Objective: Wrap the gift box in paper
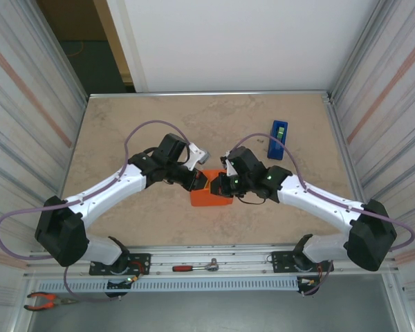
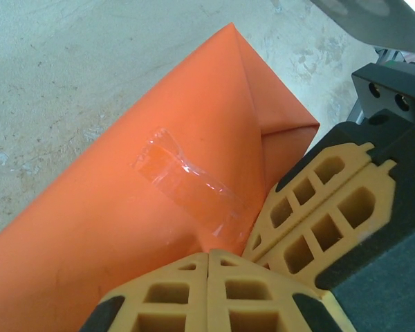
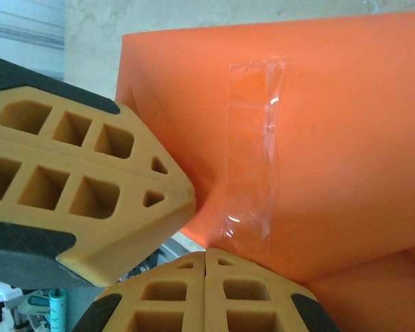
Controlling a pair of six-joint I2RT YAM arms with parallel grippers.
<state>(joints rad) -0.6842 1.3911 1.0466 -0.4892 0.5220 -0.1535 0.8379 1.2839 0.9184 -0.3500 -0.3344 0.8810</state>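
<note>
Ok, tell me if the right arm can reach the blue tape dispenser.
Probably yes: the tape dispenser lies on bare table beside the right arm, with nothing between. The right gripper, shut at the orange paper, must pull away and open.

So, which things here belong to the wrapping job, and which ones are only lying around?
For the job:
- the paper, folded into a parcel
- the clear tape strip stuck on it
- the blue tape dispenser
- the left end effector and the right end effector, both shut at the parcel

Lying about:
- the red-handled tool
- the orange-handled pliers
</note>
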